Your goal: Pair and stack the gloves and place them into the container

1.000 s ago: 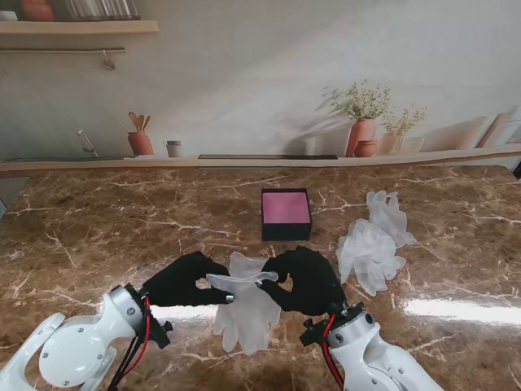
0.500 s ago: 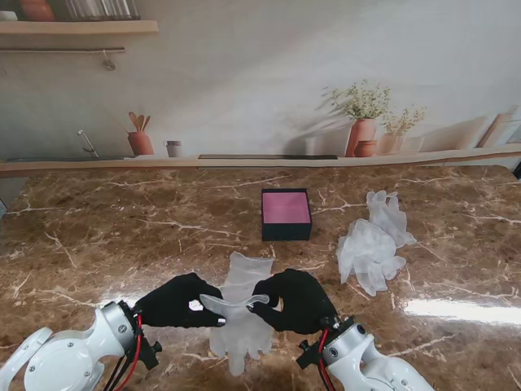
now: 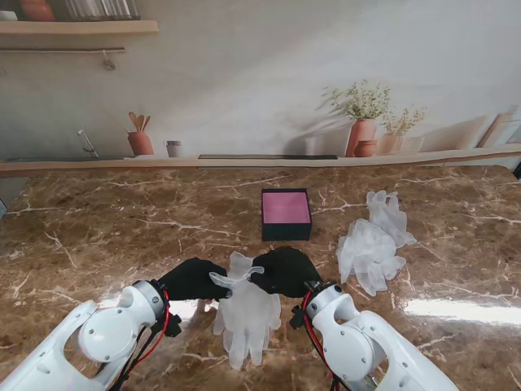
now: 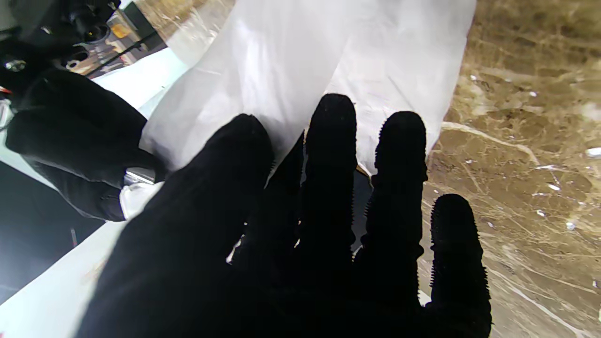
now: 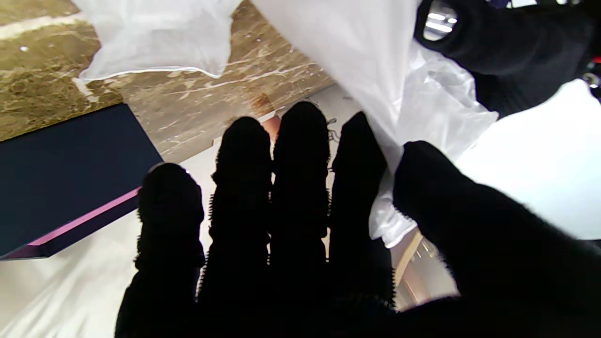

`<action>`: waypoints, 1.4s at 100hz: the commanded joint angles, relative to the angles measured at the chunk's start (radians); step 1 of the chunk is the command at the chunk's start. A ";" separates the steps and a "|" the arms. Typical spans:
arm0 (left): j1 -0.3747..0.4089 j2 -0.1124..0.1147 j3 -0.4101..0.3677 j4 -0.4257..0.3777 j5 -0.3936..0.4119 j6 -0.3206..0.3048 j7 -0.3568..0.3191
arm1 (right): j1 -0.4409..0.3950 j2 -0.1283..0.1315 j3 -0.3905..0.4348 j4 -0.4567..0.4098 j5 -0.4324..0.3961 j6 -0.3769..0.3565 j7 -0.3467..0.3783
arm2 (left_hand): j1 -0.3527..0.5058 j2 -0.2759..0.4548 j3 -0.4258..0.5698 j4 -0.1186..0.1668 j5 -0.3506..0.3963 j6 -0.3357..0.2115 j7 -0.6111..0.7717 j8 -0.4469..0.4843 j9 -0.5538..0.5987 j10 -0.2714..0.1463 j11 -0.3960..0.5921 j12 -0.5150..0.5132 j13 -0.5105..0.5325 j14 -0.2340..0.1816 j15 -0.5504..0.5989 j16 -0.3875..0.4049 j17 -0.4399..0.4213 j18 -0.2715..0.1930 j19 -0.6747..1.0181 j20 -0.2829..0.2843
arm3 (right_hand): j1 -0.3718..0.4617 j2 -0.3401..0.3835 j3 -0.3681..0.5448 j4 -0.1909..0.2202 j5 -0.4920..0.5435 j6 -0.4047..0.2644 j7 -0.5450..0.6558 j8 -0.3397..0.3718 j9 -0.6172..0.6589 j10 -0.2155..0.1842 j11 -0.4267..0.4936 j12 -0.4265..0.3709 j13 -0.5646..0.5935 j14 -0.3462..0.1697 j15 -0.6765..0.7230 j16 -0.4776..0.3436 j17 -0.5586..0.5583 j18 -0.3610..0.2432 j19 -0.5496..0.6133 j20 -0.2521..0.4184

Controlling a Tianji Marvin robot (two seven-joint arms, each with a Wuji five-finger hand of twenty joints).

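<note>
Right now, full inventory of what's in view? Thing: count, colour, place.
held glove: one, translucent white, pinched at the cuff by both hands, fingers hanging toward me
glove pile: count unclear, translucent white, on the table to the right of the container
container: one, dark box with pink inside, table centre, farther from me than the hands
table: one, brown marble
wall backdrop: potted plants, utensil pot, cup, shelf, behind the table
left hand: one, black, shut on the cuff's left edge
right hand: one, black, shut on the cuff's right edge
</note>
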 commanded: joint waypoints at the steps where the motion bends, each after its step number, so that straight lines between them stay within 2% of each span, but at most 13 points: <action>1: -0.020 -0.013 0.014 0.026 0.013 0.019 0.007 | 0.025 -0.010 -0.004 0.037 0.018 0.018 0.015 | 0.011 0.024 -0.018 0.032 0.008 -0.019 0.003 0.008 0.032 0.004 0.038 -0.003 0.011 -0.002 0.032 0.011 -0.011 -0.009 0.045 0.023 | -0.017 0.006 0.012 0.034 0.023 -0.026 0.001 -0.008 0.016 0.002 0.002 0.022 0.028 -0.007 0.024 0.023 -0.002 -0.005 0.044 0.012; 30: -0.105 -0.014 0.090 0.108 0.114 0.106 0.030 | 0.153 -0.039 -0.103 0.223 0.079 0.051 -0.025 | -0.006 0.031 0.028 0.028 -0.010 -0.031 -0.011 0.017 0.009 -0.002 0.130 0.102 0.005 0.011 0.103 0.066 -0.006 -0.007 0.075 0.029 | -0.025 0.002 0.019 0.032 0.027 -0.026 0.006 -0.009 0.016 0.002 0.011 0.024 0.030 -0.009 0.032 0.023 0.002 -0.006 0.053 0.013; 46: -0.114 -0.018 0.095 0.121 0.103 0.136 0.036 | 0.194 -0.056 -0.134 0.289 0.092 0.058 -0.071 | -0.014 0.033 0.047 0.027 -0.021 -0.031 -0.023 0.022 0.005 -0.006 0.163 0.160 -0.001 0.014 0.131 0.097 -0.011 -0.009 0.077 0.026 | -0.028 0.002 0.021 0.030 0.025 -0.029 0.006 -0.009 0.013 -0.001 0.012 0.022 0.027 -0.012 0.033 0.022 0.000 -0.007 0.054 0.013; 57: -0.105 -0.024 0.088 0.108 0.062 0.172 0.040 | 0.215 -0.067 -0.148 0.321 0.097 0.063 -0.097 | -0.015 0.029 0.058 0.024 -0.046 0.001 -0.068 0.015 0.009 0.005 0.180 0.197 0.004 0.031 0.154 0.125 -0.012 -0.009 0.083 0.028 | -0.028 0.004 0.020 0.028 0.024 -0.031 0.006 -0.009 0.011 -0.001 0.013 0.022 0.025 -0.012 0.033 0.021 -0.002 -0.009 0.053 0.012; 69: -0.109 -0.021 0.092 0.101 0.091 0.211 0.033 | 0.243 -0.074 -0.169 0.357 0.097 0.076 -0.109 | -0.026 0.026 0.068 0.024 -0.072 0.013 -0.169 0.030 0.014 -0.005 0.181 0.217 0.017 0.027 0.159 0.141 -0.002 -0.010 0.094 0.026 | -0.028 0.006 0.018 0.028 0.024 -0.030 0.005 -0.009 0.009 -0.001 0.014 0.021 0.022 -0.014 0.033 0.020 -0.004 -0.010 0.052 0.011; 80: -0.120 -0.021 0.103 0.101 0.099 0.253 0.026 | 0.269 -0.081 -0.191 0.392 0.100 0.094 -0.118 | -0.027 0.025 0.071 0.025 -0.081 0.023 -0.196 0.018 0.016 -0.001 0.182 0.218 0.022 0.033 0.162 0.144 0.002 -0.009 0.100 0.027 | -0.028 0.000 0.017 0.028 0.022 -0.030 0.005 -0.009 0.008 -0.002 0.015 0.021 0.023 -0.015 0.035 0.020 -0.004 -0.012 0.052 0.010; 99: -0.157 -0.019 0.138 0.128 0.132 0.285 0.022 | 0.307 -0.093 -0.235 0.451 0.085 0.127 -0.147 | -0.033 0.020 0.080 0.026 -0.068 0.028 -0.205 0.020 0.022 -0.009 0.177 0.212 0.032 0.025 0.154 0.138 0.010 -0.012 0.108 0.027 | -0.034 -0.013 0.014 0.029 0.018 -0.029 -0.005 -0.023 0.011 -0.007 0.020 0.018 0.025 -0.018 0.036 0.017 -0.001 -0.017 0.051 0.008; 110: -0.170 -0.017 0.154 0.131 0.150 0.322 0.013 | 0.323 -0.099 -0.259 0.479 0.058 0.165 -0.177 | -0.039 0.024 0.084 0.025 -0.071 0.037 -0.216 0.017 0.019 -0.009 0.174 0.209 0.028 0.025 0.149 0.136 0.012 -0.013 0.113 0.027 | -0.038 -0.040 0.016 0.030 0.019 -0.030 -0.015 -0.073 0.021 -0.007 0.021 0.007 0.035 -0.021 0.034 0.011 0.013 -0.020 0.050 0.002; 113: -0.172 -0.016 0.158 0.129 0.162 0.333 0.010 | 0.325 -0.101 -0.264 0.483 0.053 0.178 -0.181 | -0.044 0.028 0.084 0.025 -0.075 0.042 -0.222 0.015 0.016 -0.013 0.171 0.207 0.026 0.024 0.146 0.134 0.014 -0.014 0.115 0.027 | -0.039 -0.049 0.018 0.027 0.010 -0.030 0.005 -0.115 0.023 -0.007 0.022 -0.002 0.037 -0.021 0.035 0.007 0.014 -0.020 0.052 -0.005; 120: -0.172 -0.014 0.163 0.124 0.189 0.355 0.011 | 0.331 -0.103 -0.275 0.495 0.040 0.202 -0.195 | -0.083 0.024 0.081 0.018 -0.077 0.062 -0.272 0.014 0.006 -0.019 0.159 0.189 0.019 0.025 0.129 0.122 0.012 -0.015 0.116 0.020 | -0.037 -0.065 0.018 0.028 0.012 -0.027 -0.002 -0.139 0.027 -0.005 0.022 -0.005 0.040 -0.018 0.034 0.005 0.018 -0.019 0.051 -0.007; 123: -0.171 -0.015 0.163 0.125 0.197 0.356 0.018 | 0.334 -0.103 -0.279 0.499 0.030 0.212 -0.201 | -0.115 0.027 0.082 0.015 -0.073 0.070 -0.322 0.044 -0.007 -0.015 0.155 0.169 0.008 0.028 0.120 0.115 0.009 -0.014 0.118 0.011 | -0.038 -0.070 0.018 0.030 0.013 -0.026 -0.002 -0.148 0.029 -0.005 0.021 -0.006 0.041 -0.016 0.034 0.004 0.020 -0.019 0.051 -0.009; 135: -0.167 -0.015 0.158 0.123 0.204 0.359 0.022 | 0.338 -0.102 -0.292 0.509 -0.006 0.239 -0.226 | -0.178 0.043 0.075 0.039 -0.088 0.080 -0.373 0.047 -0.055 0.001 0.119 0.136 -0.041 0.034 0.073 0.090 -0.011 -0.014 0.102 0.000 | -0.050 -0.106 0.011 0.032 -0.002 -0.022 0.010 -0.248 0.031 -0.005 0.007 -0.021 0.041 -0.016 0.024 -0.004 0.024 -0.020 0.053 -0.021; 140: -0.164 -0.015 0.155 0.121 0.208 0.359 0.023 | 0.336 -0.100 -0.296 0.507 -0.029 0.259 -0.237 | -0.196 0.049 0.080 0.054 -0.097 0.080 -0.387 0.051 -0.080 0.011 0.102 0.119 -0.066 0.036 0.050 0.076 -0.020 -0.015 0.089 -0.007 | -0.056 -0.139 -0.052 0.015 -0.013 -0.020 -0.001 -0.270 0.022 -0.008 -0.008 -0.031 0.036 -0.017 0.005 -0.014 0.021 -0.020 0.041 -0.029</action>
